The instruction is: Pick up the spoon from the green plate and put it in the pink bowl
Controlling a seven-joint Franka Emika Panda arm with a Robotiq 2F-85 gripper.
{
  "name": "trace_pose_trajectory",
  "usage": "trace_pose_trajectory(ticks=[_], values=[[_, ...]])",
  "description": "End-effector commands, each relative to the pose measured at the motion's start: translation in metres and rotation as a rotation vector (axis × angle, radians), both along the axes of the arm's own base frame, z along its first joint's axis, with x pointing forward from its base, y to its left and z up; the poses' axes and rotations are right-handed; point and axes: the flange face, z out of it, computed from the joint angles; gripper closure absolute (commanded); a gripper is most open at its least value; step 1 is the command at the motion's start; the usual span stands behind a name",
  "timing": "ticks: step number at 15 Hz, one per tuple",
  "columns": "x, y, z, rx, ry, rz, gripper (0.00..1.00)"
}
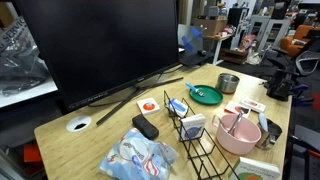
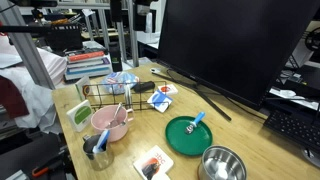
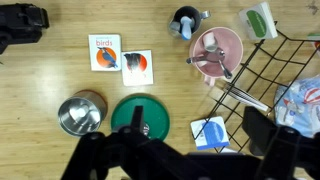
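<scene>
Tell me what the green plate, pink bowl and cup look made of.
Green plate: likely plastic or glazed ceramic, glossy; light glints on its smooth face. Pink bowl: probably matte plastic; even pale colour, no shine. Cup: metal, seemingly brushed steel; silver with bright reflections.

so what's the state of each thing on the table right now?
spoon: lying on the green plate, not picked up
green plate: flat on the table, holds the spoon
pink bowl: upright, silver utensils inside
metal cup: upright, looks empty
monitor: screen dark
claw: over the plate, looks open, holding nothing
</scene>
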Motion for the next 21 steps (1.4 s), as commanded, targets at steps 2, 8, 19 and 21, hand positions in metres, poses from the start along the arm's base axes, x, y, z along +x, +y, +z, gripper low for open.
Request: trace_pose_trajectory(ticks=[2, 8, 19, 21], values=[[0.001, 0.001, -0.002, 0.001, 0.006, 0.001, 0.00], [0.015, 0.013, -0.037, 0.017, 0.020, 0.029, 0.00], [0.087, 0.041, -0.129, -0.093, -0.072, 0.045, 0.00], [0.083, 0.042, -0.133, -0.074, -0.058, 0.052, 0.00]])
